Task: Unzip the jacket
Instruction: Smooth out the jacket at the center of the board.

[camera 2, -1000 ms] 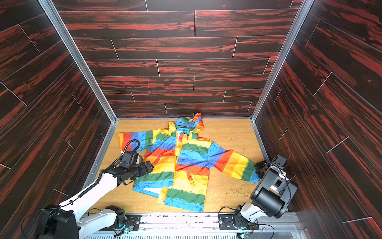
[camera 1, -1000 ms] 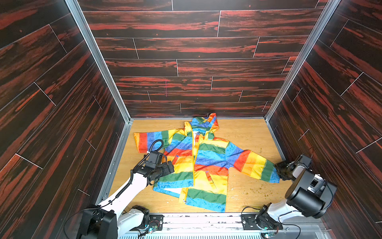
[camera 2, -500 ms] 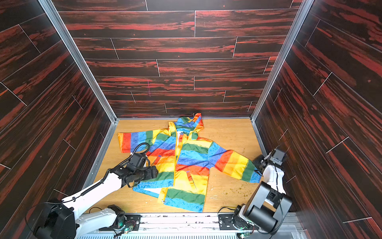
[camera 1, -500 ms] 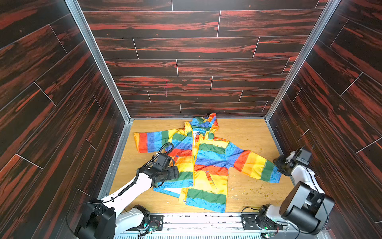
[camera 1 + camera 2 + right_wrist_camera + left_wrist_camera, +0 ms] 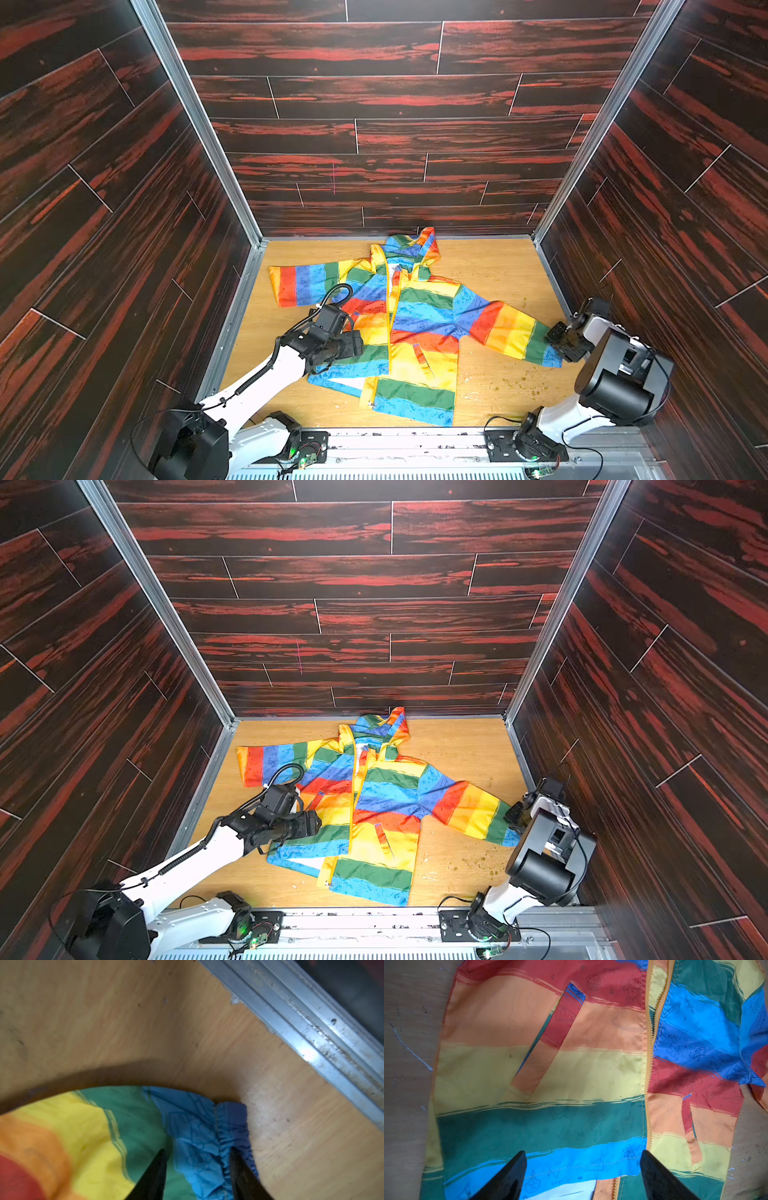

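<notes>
Metal rail (image 5: 415,442) at the near edge, crumbs (image 5: 519,379) on the wooden surface (image 5: 498,266), left end effector (image 5: 582,1152) wide over the jacket (image 5: 419,316) hem, right end effector (image 5: 197,1149) astride its cuff (image 5: 230,1122) by the right edge, grip unclear, hood (image 5: 409,245) at the far edge, dark red plank walls (image 5: 395,133) around.

Jacket (image 5: 419,316): horizontal rainbow bands, red/orange/yellow/green/blue, brushy edges, faint doodle line-print all over. Zipper (image 5: 646,1076) yellow-orange. Tabletop (image 5: 490,266) light wood grain. Walls (image 5: 395,95) dark planks streaked red. Left arm (image 5: 266,374) and right arm (image 5: 577,415) white links, black joints.
</notes>
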`<state>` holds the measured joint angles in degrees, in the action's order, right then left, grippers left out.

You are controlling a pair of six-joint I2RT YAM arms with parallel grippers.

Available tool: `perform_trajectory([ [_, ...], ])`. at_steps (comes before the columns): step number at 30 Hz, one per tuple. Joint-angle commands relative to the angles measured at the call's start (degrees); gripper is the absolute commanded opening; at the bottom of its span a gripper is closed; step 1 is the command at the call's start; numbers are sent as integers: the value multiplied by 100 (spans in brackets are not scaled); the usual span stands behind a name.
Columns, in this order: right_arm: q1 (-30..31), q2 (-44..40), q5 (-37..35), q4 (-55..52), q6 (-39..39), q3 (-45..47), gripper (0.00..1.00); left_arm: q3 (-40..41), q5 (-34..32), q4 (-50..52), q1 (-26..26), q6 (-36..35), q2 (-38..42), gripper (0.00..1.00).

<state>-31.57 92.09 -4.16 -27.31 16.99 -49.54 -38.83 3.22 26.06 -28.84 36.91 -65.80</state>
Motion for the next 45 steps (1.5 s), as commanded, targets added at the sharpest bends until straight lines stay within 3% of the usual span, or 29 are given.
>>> perform_trajectory([
  [1, -13, 485, -442, -202, -76, -23, 36, -147, 103, 50, -25, 80, -79, 86],
  [6, -352, 354, -755, -175, 13, 4, 10, -147, 234, 1, -34, 121, -173, 81],
  [12, -1123, -24, -841, -130, 208, 180, 1, -30, 284, -89, -43, 146, -135, 79],
  [18, -1274, -698, -1171, -65, 258, 392, 5, -12, 283, -9, -68, 37, -82, 79],
  [21, -959, -1260, -575, 163, 250, 532, 24, -63, 210, 99, -151, -56, -73, 81],
  [23, -449, -1609, -225, 140, 204, 443, 38, -80, 188, 140, -230, -69, -82, 83],
  [25, 55, -1861, 125, -83, 221, 206, 46, -105, 145, 197, -346, -69, -73, 84],
  [32, 2615, -2452, 1071, -841, 790, -549, 51, 61, -585, 892, -574, 336, 401, 82],
  [40, 6381, -1807, 202, -907, 2258, -650, 54, 332, -1512, 1509, -570, 1018, 558, 82],
  [45, 7852, -983, -75, -495, 2936, -728, 55, 370, -1815, 1716, -528, 1215, 490, 80],
])
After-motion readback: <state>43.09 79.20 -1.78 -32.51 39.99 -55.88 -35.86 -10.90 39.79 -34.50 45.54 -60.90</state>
